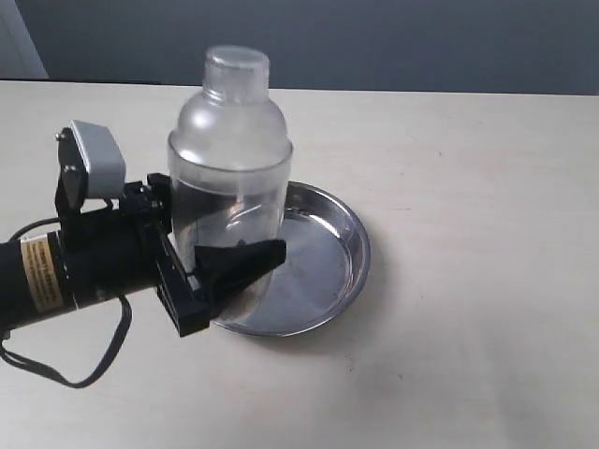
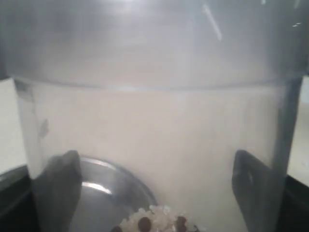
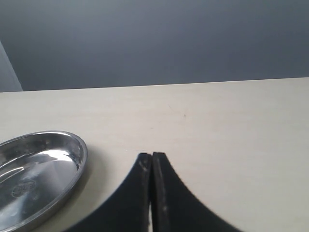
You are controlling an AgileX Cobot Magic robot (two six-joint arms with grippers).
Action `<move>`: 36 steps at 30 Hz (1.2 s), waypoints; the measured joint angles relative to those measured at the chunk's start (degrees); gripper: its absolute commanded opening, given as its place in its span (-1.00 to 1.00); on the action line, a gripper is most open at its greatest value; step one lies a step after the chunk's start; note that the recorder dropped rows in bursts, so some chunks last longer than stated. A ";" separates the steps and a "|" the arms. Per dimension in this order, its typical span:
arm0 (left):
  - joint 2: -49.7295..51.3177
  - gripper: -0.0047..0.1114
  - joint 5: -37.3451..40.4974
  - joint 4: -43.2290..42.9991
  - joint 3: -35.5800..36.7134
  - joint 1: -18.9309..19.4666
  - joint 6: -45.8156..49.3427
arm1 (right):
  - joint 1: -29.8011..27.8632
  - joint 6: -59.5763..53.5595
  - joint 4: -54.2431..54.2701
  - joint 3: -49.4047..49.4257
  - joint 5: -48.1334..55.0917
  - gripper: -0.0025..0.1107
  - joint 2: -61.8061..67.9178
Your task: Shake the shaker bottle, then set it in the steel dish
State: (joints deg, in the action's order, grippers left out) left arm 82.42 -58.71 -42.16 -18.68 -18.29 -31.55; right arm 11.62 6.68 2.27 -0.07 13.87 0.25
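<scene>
Black fingers of the left gripper (image 1: 230, 245) are clamped on the lower body of a clear plastic shaker bottle (image 1: 229, 159) with a frosted domed top and small cap. One finger crosses the near side of the bottle and the other is behind it. In the left wrist view both fingers (image 2: 58, 188) press against the bottle's sides, with a small heap of pale and dark granules (image 2: 154, 221) at its bottom. The bottle is upright over the left part of a round shiny steel dish (image 1: 360, 253). Its base is hidden by the near finger, so I cannot tell whether it rests on the dish floor or hangs just above it. A black cable (image 1: 84, 369) loops from the arm at the near left. The dish lies on a pale beige table (image 1: 468, 187) with a grey wall (image 1: 374, 42) beyond. The right gripper (image 3: 152, 166) is closed on nothing, fingers touching, to the right of the dish.
</scene>
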 measured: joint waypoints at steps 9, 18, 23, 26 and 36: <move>0.35 -0.91 -3.16 1.84 -0.97 0.00 0.49 | 0.00 0.00 0.00 0.00 0.00 -0.97 0.00; -4.30 -0.91 -7.32 7.52 -5.60 0.02 6.78 | 0.00 0.00 0.00 0.00 0.00 -0.97 0.00; -3.42 -0.91 0.32 1.95 -5.52 -2.73 7.82 | 0.00 0.00 0.00 0.00 0.00 -0.97 0.00; 3.82 -0.91 -1.94 -0.76 -3.43 -3.53 16.86 | 0.00 0.00 0.00 0.00 0.00 -0.97 0.00; 9.17 -0.91 -10.78 2.15 -10.21 -4.53 23.29 | 0.00 0.00 0.00 0.00 0.00 -0.97 0.00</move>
State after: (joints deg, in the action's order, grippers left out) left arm 91.59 -69.49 -40.02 -28.89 -22.82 -8.25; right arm 11.62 6.68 2.27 -0.07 13.87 0.25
